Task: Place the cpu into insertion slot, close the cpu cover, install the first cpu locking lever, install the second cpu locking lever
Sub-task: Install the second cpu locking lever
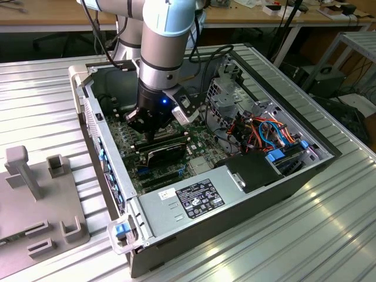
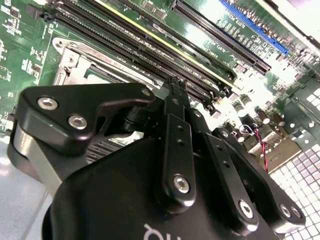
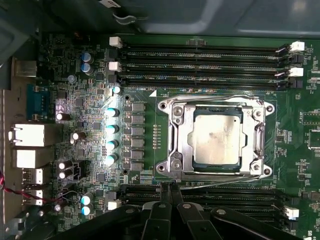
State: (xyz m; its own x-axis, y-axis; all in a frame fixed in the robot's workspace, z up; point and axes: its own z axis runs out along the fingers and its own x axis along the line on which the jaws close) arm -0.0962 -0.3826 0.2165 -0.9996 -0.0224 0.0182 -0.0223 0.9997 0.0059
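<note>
**Desk:** What did the frame show inside the open computer case (image 1: pixel 276 176)?

**Photographer:** The arm reached down into the case, which lay on a ribbed metal table (image 1: pixel 329 235). Its gripper (image 1: pixel 143 124) hung low over the green motherboard (image 1: pixel 126 155), toward the exterior view's left of the case. A black-finned card (image 1: pixel 167 150) stood just beside it, on the nearer side.

**Desk:** And the chip?

**Photographer:** In the first wrist view the cpu (image 3: pixel 216 137) sat flat in the insertion slot (image 3: pixel 216 167), its silver top showing through the window of the cpu cover (image 3: pixel 177 137). The cover lay down flat over it. Thin wire levers (image 3: pixel 215 98) ran along two opposite edges of the frame.

**Desk:** Was the gripper holding anything?

**Photographer:** No. In both wrist views its black fingers (image 3: pixel 167 192) were drawn together to a narrow point with nothing between them. The tips stood over the memory slots (image 3: pixel 210 192) just beside the socket, near one wire lever; I could not tell whether they touched it.

**Desk:** Anything else?

**Photographer:** A grey fixture plate (image 1: pixel 41 205) rested on the table at the exterior view's left.
</note>
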